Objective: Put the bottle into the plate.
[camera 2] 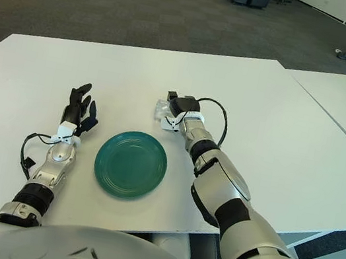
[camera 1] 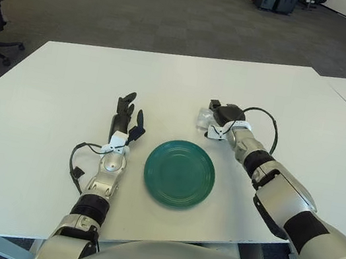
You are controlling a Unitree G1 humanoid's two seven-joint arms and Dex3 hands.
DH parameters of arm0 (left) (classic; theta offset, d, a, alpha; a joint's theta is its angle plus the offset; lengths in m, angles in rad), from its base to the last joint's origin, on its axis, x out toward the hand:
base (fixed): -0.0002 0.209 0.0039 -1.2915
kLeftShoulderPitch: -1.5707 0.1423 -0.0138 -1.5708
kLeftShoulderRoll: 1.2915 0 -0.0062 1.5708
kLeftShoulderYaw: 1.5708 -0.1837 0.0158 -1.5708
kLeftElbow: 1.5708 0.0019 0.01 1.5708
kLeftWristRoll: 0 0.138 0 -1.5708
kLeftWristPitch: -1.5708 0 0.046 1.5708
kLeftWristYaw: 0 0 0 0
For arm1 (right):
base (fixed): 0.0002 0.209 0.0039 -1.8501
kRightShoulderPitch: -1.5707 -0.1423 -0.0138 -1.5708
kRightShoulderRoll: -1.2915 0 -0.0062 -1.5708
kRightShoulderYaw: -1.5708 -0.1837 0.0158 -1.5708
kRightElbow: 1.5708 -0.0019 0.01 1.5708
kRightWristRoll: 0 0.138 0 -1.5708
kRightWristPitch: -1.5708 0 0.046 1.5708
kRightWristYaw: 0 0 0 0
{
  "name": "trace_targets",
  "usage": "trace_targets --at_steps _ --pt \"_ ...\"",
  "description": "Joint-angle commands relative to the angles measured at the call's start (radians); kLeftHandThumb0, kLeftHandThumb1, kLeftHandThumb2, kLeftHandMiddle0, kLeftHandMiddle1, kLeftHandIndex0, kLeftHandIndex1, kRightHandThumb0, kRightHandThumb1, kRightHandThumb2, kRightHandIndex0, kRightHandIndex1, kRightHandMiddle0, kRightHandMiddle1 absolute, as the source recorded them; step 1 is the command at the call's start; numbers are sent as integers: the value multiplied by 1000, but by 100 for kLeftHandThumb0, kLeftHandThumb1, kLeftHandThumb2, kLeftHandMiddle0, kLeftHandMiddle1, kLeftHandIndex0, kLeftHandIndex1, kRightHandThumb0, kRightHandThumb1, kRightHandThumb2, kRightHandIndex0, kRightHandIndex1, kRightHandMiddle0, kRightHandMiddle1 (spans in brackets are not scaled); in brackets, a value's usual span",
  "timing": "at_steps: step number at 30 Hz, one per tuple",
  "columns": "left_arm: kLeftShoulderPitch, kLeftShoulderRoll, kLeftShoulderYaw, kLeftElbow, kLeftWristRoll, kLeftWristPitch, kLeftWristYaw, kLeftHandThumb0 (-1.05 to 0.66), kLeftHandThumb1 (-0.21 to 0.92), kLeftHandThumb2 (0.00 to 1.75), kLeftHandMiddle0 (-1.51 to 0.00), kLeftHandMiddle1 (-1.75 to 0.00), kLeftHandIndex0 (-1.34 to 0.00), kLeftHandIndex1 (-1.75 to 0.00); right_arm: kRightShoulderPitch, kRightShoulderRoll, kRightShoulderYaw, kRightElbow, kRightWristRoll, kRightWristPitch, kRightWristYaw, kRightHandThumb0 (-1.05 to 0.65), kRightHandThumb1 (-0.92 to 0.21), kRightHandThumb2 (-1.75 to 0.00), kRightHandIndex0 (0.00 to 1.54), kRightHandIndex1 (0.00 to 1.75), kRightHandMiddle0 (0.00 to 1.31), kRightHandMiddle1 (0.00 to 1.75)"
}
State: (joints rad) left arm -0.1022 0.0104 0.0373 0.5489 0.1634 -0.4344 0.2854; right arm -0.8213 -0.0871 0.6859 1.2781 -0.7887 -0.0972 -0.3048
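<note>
Apparently the grasp is the step in hand: the bottle [camera 1: 203, 119], small and clear, sits on the table [camera 1: 42, 147] right at the fingers of the right robot hand [camera 1: 218, 119], which is pressed up against it on its right side. Whether those fingers have closed around it or only touch it I cannot tell. The plate [camera 1: 179, 173], round and dark green, lies nearer the robot than that robot hand and a little to its left, apart from the bottle and with nothing on it. Next, I judge, comes a firm grip, a lift and a short carry back toward the robot to set the bottle down on the plate. The left robot hand [camera 1: 126, 119] shows just left of the plate, fingers spread, holding nothing. No label or writing can be read on the bottle or plate.
</note>
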Motion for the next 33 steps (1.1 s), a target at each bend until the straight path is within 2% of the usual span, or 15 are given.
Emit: trace_targets --at_steps 1,6,11,33 --pt "0 11 4 -4 0 -12 1 -75 92 86 -37 -1 0 -79 10 -3 -22 15 19 -13 -39 -3 -19 -135 79 147 51 174" --pt "0 11 5 -2 0 -14 2 -75 92 86 -37 -1 0 -79 12 4 -36 23 25 -10 -62 -1 -11 -150 82 158 56 175" --pt "0 9 7 -3 -4 -13 0 -74 92 86 -37 -1 0 -79 12 7 -41 27 27 -8 -70 0 -8 -154 81 162 58 175" --pt "-8 9 9 8 -15 -11 -8 -74 92 86 -36 0 0 -79 8 -12 -49 21 30 -23 -75 0 -8 -155 80 163 59 175"
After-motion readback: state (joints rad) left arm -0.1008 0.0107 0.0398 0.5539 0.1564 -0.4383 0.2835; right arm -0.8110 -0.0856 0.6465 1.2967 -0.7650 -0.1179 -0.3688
